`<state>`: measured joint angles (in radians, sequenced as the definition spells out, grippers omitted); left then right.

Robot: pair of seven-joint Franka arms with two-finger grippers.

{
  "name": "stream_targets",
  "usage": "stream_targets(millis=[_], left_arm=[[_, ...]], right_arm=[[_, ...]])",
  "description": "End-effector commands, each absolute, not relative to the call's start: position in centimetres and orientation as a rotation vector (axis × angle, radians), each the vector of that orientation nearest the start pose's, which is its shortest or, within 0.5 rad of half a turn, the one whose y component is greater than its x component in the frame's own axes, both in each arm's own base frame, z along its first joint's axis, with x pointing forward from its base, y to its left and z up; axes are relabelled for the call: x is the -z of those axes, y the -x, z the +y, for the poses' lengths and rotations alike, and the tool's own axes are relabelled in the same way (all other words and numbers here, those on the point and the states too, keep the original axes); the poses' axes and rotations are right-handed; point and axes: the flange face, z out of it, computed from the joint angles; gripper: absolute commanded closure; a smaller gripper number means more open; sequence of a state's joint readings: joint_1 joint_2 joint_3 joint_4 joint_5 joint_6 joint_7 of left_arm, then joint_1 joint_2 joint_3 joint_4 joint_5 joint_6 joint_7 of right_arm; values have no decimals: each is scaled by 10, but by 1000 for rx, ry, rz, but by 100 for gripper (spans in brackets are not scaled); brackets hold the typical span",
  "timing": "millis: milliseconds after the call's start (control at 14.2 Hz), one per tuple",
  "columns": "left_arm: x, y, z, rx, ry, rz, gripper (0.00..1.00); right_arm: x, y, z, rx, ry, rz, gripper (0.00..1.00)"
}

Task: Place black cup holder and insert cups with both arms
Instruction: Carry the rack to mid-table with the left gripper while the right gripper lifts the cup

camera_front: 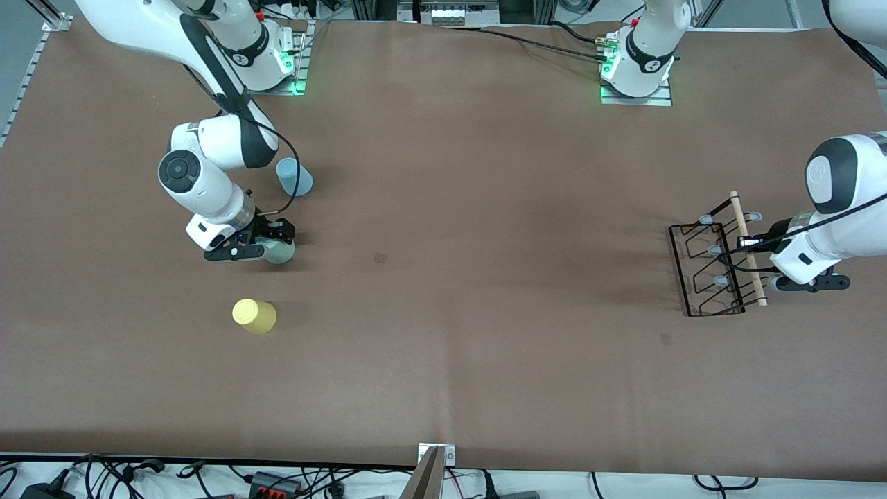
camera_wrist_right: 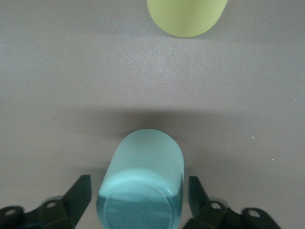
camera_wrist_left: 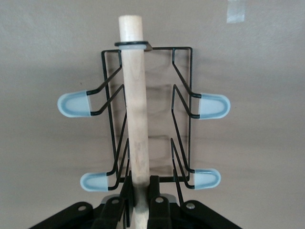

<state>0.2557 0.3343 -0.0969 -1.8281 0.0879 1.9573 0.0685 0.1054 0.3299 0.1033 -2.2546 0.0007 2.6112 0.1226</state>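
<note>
The black cup holder (camera_front: pixel 700 277) is at the left arm's end of the table, its wooden rod (camera_front: pixel 752 270) on top. My left gripper (camera_front: pixel 747 242) is shut on that rod; in the left wrist view the fingers (camera_wrist_left: pixel 159 191) clamp the rod (camera_wrist_left: pixel 136 95) above the wire rack (camera_wrist_left: pixel 183 86) and its pale-blue prongs (camera_wrist_left: pixel 74 104). My right gripper (camera_front: pixel 274 249) is open around the pale green cup (camera_front: pixel 283 255); in the right wrist view the cup (camera_wrist_right: pixel 143 162) sits between the fingers (camera_wrist_right: pixel 80 191) with gaps on both sides. The light blue cup (camera_front: pixel 294 177) and yellow cup (camera_front: pixel 254 315) stand nearby.
The yellow cup (camera_wrist_right: pixel 186 16) is nearer to the front camera than the green cup, the light blue cup farther. Brown table cover (camera_front: pixel 471 208) spans between the cups and the rack. Cables and a metal bracket (camera_front: pixel 433 468) lie along the front edge.
</note>
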Motion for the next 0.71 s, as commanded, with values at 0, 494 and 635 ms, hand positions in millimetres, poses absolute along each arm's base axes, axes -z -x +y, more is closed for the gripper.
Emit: stream_targets(millis=[0,494,635], left_arm=[[-395,-610,93,-306,3077,-18,94],[-477,-633,-18,-233,3124,219,96],[-482,-631,-65,-226,3187,269,96]], right_arm=[[-232,-526,114,43,3101,-109,90],[-244,-528,112,57,3102,-118,100],[-271,-534,109,24,3113,-127,100]])
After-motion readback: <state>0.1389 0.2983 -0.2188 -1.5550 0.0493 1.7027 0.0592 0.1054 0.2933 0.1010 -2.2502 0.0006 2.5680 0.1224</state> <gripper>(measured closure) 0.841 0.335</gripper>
